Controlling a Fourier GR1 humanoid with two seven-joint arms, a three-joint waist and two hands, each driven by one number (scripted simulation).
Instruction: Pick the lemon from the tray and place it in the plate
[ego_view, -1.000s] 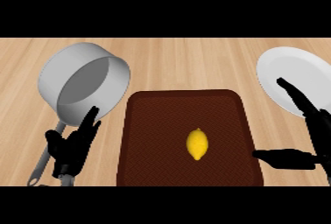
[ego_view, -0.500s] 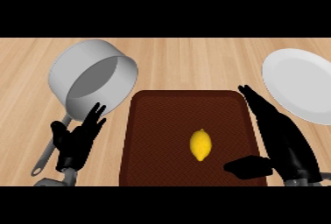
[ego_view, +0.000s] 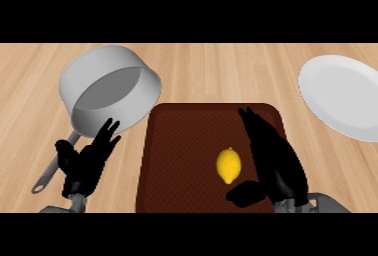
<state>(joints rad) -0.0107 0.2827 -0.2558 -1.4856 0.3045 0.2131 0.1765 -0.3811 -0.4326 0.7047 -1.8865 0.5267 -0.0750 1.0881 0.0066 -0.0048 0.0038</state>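
While the lemon lies on the tray, the right hand stretches open just beside it, fingers straight; plate well apart.

a: where's the lemon?
b: on the brown tray, lengthwise, toward its near right part.
a: and the right hand?
b: over the tray's right side, fingers straight and pointing toward the far edge, thumb below the lemon, just beside it.
a: the plate?
b: white, at the counter's right edge.
a: the left side?
b: the left hand rests open, fingers up, over the handle of a grey pot near the tray's far left corner.
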